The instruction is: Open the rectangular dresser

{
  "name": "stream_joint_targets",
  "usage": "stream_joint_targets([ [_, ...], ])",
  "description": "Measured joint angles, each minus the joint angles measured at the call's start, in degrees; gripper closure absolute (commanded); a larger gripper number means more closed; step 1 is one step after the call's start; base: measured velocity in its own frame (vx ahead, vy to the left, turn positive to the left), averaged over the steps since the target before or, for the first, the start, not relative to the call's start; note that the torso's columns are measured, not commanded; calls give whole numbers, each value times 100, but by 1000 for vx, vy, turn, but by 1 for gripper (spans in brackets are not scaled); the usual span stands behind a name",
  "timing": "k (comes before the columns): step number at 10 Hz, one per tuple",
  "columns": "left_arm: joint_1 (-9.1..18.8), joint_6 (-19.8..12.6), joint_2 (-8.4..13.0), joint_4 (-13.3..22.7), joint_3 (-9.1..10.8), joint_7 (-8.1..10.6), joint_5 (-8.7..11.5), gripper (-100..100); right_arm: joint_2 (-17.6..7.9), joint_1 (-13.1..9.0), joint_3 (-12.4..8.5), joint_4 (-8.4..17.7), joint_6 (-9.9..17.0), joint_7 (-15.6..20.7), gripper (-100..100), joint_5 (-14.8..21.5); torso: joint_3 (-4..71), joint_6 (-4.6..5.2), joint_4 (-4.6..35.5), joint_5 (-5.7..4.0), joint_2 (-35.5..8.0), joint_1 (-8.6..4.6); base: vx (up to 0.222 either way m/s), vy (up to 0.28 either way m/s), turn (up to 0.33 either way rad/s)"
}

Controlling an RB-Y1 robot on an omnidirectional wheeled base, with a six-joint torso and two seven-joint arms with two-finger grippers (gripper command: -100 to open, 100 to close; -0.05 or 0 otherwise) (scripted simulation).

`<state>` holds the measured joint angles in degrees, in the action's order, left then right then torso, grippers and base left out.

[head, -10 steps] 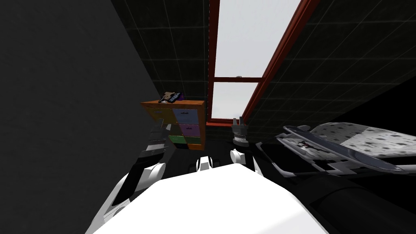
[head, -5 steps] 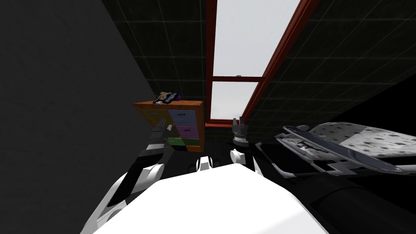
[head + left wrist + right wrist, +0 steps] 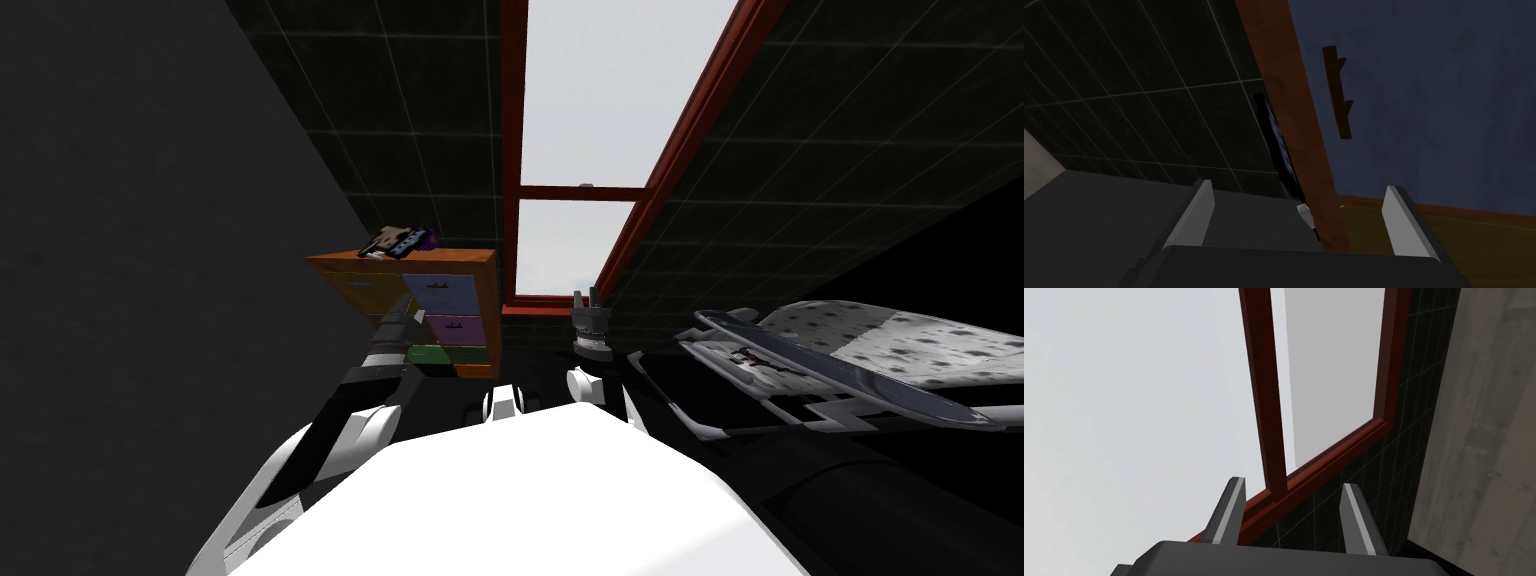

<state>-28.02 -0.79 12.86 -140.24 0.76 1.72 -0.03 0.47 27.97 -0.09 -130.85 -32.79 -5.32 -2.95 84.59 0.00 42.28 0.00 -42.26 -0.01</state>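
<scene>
Your left gripper (image 3: 1298, 186), jaws apart, fronts the dresser (image 3: 445, 300): its brown frame edge (image 3: 1296, 125) stands between the jaws; the blue drawer front (image 3: 1434, 100) and its handle (image 3: 1337, 92) lie unblocked beyond. A dark wall (image 3: 150, 250) crowds the dresser's left, red window frame (image 3: 512, 200) just beside its right; clutter (image 3: 398, 240) on top.

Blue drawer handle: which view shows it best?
Left wrist view: the handle shows large on the blue drawer front, beyond the open left gripper. The head view has it as a tiny mark on the dresser. The right gripper points away.
</scene>
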Motion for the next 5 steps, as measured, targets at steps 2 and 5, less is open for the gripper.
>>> stream_joint_targets([
  [2,-23,-256,73,-72,-12,10,-22,-100,0,0,0,0,0,0,0,0,-1,0,0,0,-2,-2,73,-34,-49],
  [5,-57,-643,224,-177,9,50,-28,-100,0,0,0,0,0,0,0,0,1,0,0,1,1,3,85,-25,-39],
])
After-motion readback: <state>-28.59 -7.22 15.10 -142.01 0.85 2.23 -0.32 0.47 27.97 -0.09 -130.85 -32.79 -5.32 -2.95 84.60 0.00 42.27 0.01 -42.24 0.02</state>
